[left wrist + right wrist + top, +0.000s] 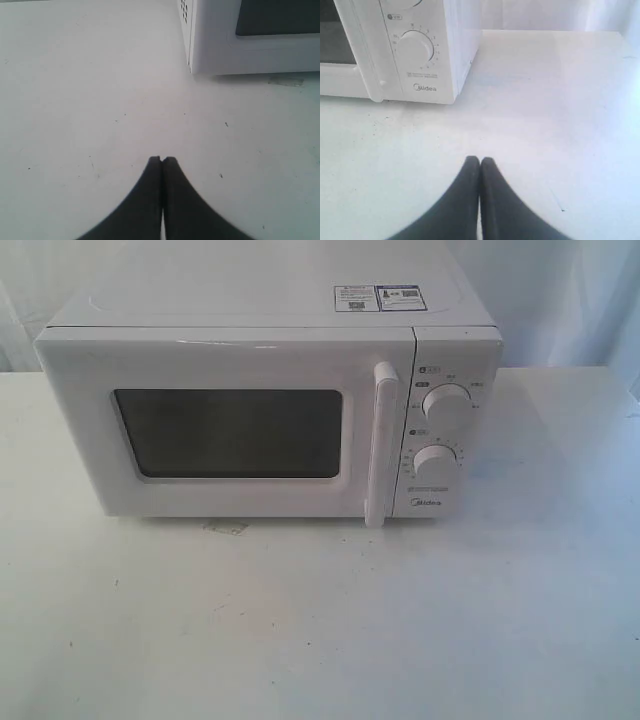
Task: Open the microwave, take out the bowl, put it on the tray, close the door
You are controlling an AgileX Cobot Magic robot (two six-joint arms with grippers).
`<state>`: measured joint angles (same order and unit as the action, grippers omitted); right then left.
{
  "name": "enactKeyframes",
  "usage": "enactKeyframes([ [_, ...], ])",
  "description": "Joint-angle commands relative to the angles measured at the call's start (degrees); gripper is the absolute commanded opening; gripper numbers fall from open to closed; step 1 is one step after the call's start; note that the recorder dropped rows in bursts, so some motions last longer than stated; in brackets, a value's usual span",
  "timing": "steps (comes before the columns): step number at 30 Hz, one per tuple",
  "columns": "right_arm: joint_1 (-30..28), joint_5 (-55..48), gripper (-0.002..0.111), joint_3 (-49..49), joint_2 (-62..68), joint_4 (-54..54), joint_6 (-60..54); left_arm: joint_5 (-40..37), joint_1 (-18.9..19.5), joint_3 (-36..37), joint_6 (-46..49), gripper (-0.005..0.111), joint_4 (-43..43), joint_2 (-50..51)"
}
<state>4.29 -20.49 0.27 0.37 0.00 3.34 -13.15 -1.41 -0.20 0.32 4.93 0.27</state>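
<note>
The white microwave (270,315) stands in the middle of the table, two round knobs (446,403) on its right panel. Its door (230,430) is closed, with a dark window and a tall white bar handle (383,445). The bowl is hidden and no tray shows. My left gripper (162,160) is shut and empty above the table, short of the microwave's left front corner (192,50). My right gripper (480,160) is also shut and empty, in front of the knob panel (415,47) and off to its right. Neither gripper shows in the exterior view.
A white table (320,630) spreads in front of the microwave and to both sides. A small scrap or sticker (226,528) lies on the table just under the door's lower edge. A white backdrop hangs behind.
</note>
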Motion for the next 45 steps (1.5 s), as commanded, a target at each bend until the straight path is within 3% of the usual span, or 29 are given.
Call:
enactKeyframes([
  [1, -0.33, 0.78, 0.000, -0.27, -0.37, 0.00, -1.60, -0.18, 0.19, 0.20, -0.32, 0.000, 0.56, -0.27],
  [5, -0.33, 0.92, 0.000, -0.27, -0.37, -0.40, -2.18, -0.18, 0.19, 0.20, -0.32, 0.000, 0.56, -0.27],
  [10, -0.33, 7.33, 0.000, -0.27, -0.37, -9.11, -11.63, -0.18, 0.19, 0.20, -0.32, 0.000, 0.56, -0.27],
  [12, -0.33, 12.68, 0.000, -0.27, -0.37, -10.87, -15.69, -0.18, 0.19, 0.20, -0.32, 0.000, 0.56, -0.27],
  [21, -0.33, 42.69, 0.000, -0.27, -0.37, -9.89, -13.17, -0.18, 0.19, 0.20, -0.32, 0.000, 0.56, -0.27],
  [25, -0.33, 53.09, 0.000, -0.27, -0.37, -10.06, 6.70, -0.18, 0.19, 0.20, -0.32, 0.000, 0.56, -0.27],
  [28, -0.33, 62.20, 0.000, -1.65, -0.37, -10.35, 10.02, -0.18, 0.19, 0.20, -0.32, 0.000, 0.56, -0.27],
  [31, -0.33, 52.53, 0.000, -9.94, 2.83, -12.05, 17.79, -0.18, 0.19, 0.20, -0.32, 0.000, 0.56, -0.27],
  [34, -0.33, 43.12, 0.000, -18.68, 10.47, -24.90, 29.41, -0.18, 0.19, 0.20, -0.32, 0.000, 0.56, -0.27],
  [37, -0.33, 43.23, 0.000, -25.35, 19.83, -45.89, 50.55, -0.18, 0.19, 0.20, -0.32, 0.000, 0.56, -0.27],
  [39, -0.33, 49.82, 0.000, -28.90, 26.20, -63.01, 64.36, -0.18, 0.19, 0.20, -0.32, 0.000, 0.56, -0.27],
  [41, -0.33, 60.33, 0.000, -31.57, 32.31, -73.58, 72.13, -0.18, 0.19, 0.20, -0.32, 0.000, 0.56, -0.27],
  [45, -0.33, 72.70, 0.000, -33.10, 42.34, -79.34, 73.00, -0.18, 0.19, 0.20, -0.32, 0.000, 0.56, -0.27],
])
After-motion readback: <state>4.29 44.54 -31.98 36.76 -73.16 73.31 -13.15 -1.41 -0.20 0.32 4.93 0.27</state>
